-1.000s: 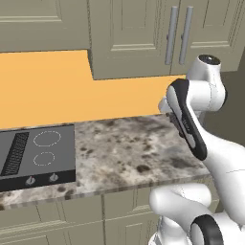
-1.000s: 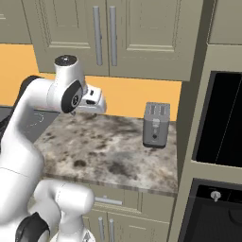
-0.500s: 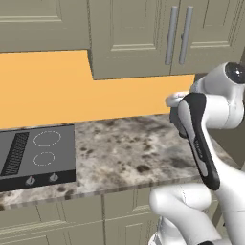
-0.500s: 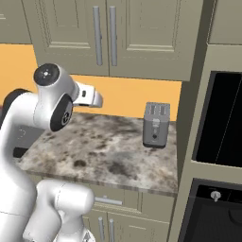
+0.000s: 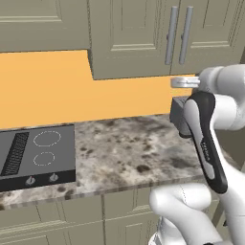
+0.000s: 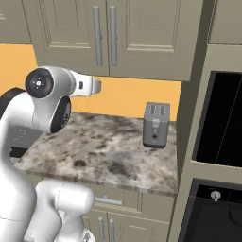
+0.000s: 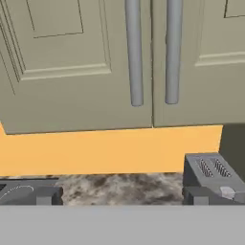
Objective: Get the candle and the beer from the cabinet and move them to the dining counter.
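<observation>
Item 1: grey-beige panelled wall cabinet (image 5: 143, 38) (image 6: 137, 38) (image 7: 95, 62), mounted above the worktop. Both doors are seen shut. Two long vertical grey metal bar handles (image 5: 178, 35) (image 6: 105, 35) (image 7: 153, 50) are set side by side at the door seam. Contents are hidden behind the doors, so candle & beer can't be located.

Item 2: white arm's two-finger gripper (image 7: 119, 196), raised in front of the cabinet, below the handles' lower ends, apart from the doors. In hand view, two small dark fingertips (image 7: 45, 195) are seen far apart at the bottom, approx. one at each side of the frame; jaws are spread wide w/ nothing between them, nothing held.

Item 3: orange backsplash wall (image 5: 43, 86) (image 6: 137, 94) (image 7: 105, 148), running under the cabinet down to the worktop.

Item 4: speckled grey-brown granite worktop (image 5: 124, 153) (image 6: 104, 151) (image 7: 124, 186), directly below the cabinet.

Item 5: grey metal two-slot toaster (image 6: 156, 124) (image 7: 213, 177) (image 5: 178, 117), stood upright on the worktop at its back, near the tall unit; partly covered by the arm in left base view.

Item 6: black two-ring cooktop (image 5: 36, 155), inset in the worktop, well apart from the toaster.

Item 7: black built-in oven (image 6: 220, 127), set in the tall unit beside the worktop.

Item 8: grey-beige lower drawer units (image 5: 95, 213) (image 6: 118, 208), under the worktop.
</observation>
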